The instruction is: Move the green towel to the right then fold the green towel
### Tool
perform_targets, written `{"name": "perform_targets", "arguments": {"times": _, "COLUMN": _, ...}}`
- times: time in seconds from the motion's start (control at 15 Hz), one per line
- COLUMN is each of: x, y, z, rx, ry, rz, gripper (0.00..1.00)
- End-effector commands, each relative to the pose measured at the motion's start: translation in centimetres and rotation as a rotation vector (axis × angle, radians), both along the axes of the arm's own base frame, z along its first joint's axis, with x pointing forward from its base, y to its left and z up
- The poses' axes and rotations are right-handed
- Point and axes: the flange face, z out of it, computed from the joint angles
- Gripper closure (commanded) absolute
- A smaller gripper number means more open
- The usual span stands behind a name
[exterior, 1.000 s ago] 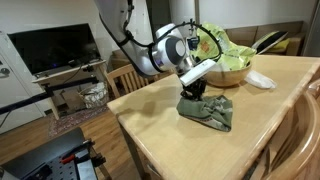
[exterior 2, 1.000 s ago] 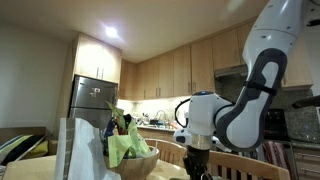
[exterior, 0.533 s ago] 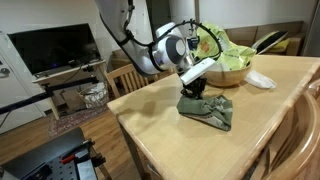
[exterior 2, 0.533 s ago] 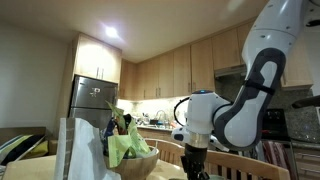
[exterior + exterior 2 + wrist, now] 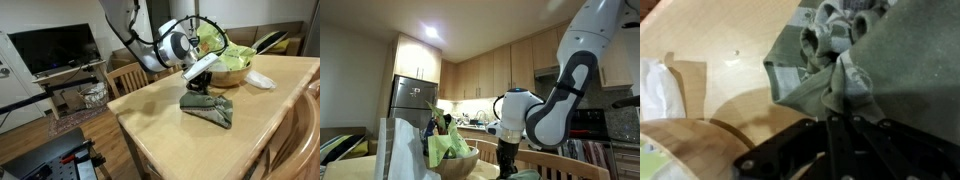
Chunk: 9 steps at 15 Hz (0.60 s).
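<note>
One green towel bunched, end effector pinching it

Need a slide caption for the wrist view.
Shut tool pinches the bunched green towel on the table, wooden bowl nearby.

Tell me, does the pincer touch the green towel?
Touching. The wrist view shows the shut pincer pinching a bunched-up fold of the green towel.

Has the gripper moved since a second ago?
Yes. The gripper, shut on the green towel, has shifted slightly rightward in an exterior view, toward the wooden bowl.
</note>
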Motion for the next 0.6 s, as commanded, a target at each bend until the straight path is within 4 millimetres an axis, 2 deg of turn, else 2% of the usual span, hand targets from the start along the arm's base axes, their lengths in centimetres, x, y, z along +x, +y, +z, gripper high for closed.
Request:
{"name": "perform_targets", "arguments": {"times": 0.0, "x": 2.4, "y": 0.2, "z": -0.8, "rx": -0.019, "ry": -0.037, "rz": -0.046, "gripper": 0.99}}
{"name": "perform_targets", "arguments": {"times": 0.53, "x": 3.7, "y": 0.6, "z": -4.3, "rx": -0.039, "ry": 0.003, "rz": -0.060, "gripper": 0.99}}
